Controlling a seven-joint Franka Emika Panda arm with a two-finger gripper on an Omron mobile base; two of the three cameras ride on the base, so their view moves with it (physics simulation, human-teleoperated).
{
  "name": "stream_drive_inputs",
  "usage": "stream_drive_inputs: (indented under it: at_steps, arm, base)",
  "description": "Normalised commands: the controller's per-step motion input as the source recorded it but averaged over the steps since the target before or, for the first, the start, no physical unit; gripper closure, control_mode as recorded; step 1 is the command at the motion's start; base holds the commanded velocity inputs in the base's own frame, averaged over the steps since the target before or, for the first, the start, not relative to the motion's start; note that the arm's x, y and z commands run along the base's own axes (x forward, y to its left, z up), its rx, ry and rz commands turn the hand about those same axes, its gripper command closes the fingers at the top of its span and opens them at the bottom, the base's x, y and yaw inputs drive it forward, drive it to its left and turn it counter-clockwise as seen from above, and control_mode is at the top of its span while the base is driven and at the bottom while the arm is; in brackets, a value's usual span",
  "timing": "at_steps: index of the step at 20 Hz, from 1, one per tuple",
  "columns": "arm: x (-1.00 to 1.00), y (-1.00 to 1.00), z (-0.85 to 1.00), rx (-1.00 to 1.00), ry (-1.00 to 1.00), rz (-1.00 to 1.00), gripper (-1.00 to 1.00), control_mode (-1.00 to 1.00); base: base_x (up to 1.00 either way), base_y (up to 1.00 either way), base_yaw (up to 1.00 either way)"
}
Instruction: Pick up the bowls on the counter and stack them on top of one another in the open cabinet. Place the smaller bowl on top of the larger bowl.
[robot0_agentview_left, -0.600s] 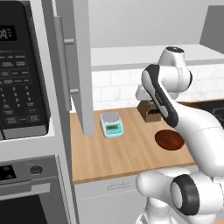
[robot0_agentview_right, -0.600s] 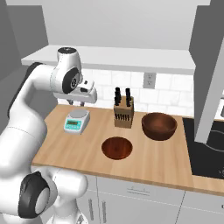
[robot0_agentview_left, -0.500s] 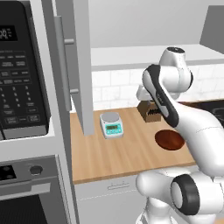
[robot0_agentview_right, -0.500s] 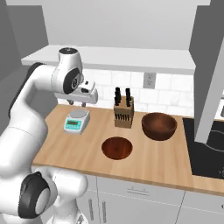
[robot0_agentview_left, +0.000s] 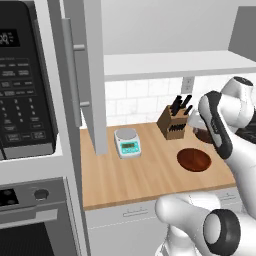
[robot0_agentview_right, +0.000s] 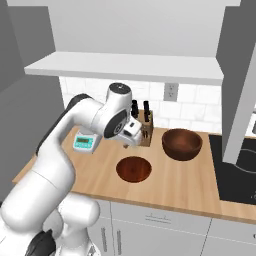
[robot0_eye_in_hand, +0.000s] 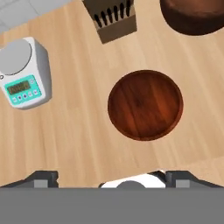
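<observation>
- Above the counter, at the back, hangs the open cabinet (robot0_agentview_left: 170, 64), its flat shelf bare and its tall door (robot0_agentview_left: 87, 75) swung out; nothing is stacked there, so by my judgement the task is at its very start.
- On the table (robot0_agentview_right: 200, 185), the white scale (robot0_agentview_right: 84, 142) sits to the left and the knife block (robot0_agentview_right: 145, 131) at the back.
- The shallow bowl (robot0_eye_in_hand: 145, 104) lies near the table's front edge, untouched and upright.
- The gripper (robot0_agentview_right: 131, 145) hangs above the table just in front and left of the shallow bowl, apart from it and holding nothing; in the hand view the bowl sits ahead of the finger tips, slightly right of centre. The jaws look spread wide.
- Further right, the deeper, larger bowl (robot0_agentview_right: 182, 144) rests near the backsplash, well clear of the gripper.
- Both bowls are left to move; the larger should go first.
</observation>
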Motion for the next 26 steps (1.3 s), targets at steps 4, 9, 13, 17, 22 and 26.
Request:
stream_drive_inputs:
  at_steps: [4,9,13,17,22,26]
  arm:
    - [0.07,-1.0,-0.73,0.09,0.01,-0.2,-1.0,-1.0]
    - [0.74,-1.0,-0.66,0.01,0.15,-0.02,-1.0,-1.0]
    - [0.83,-0.83,-0.7,0.0,0.3,-0.01,-1.0,-1.0]
    - [0.14,-0.15,-0.11,0.03,0.11,-0.05,-1.0,-1.0]
    - [-0.03,0.01,-0.28,0.04,0.0,0.0,-1.0,-1.0]
    - [0.0,0.14,-0.45,0.06,0.01,0.0,-1.0,-1.0]
  base:
    - [0.0,0.0,0.0]
    - [0.0,0.0,0.0]
    - [0.0,0.0,0.0]
    - [0.0,0.0,0.0]
    - [0.0,0.0,0.0]
    - [0.0,0.0,0.0]
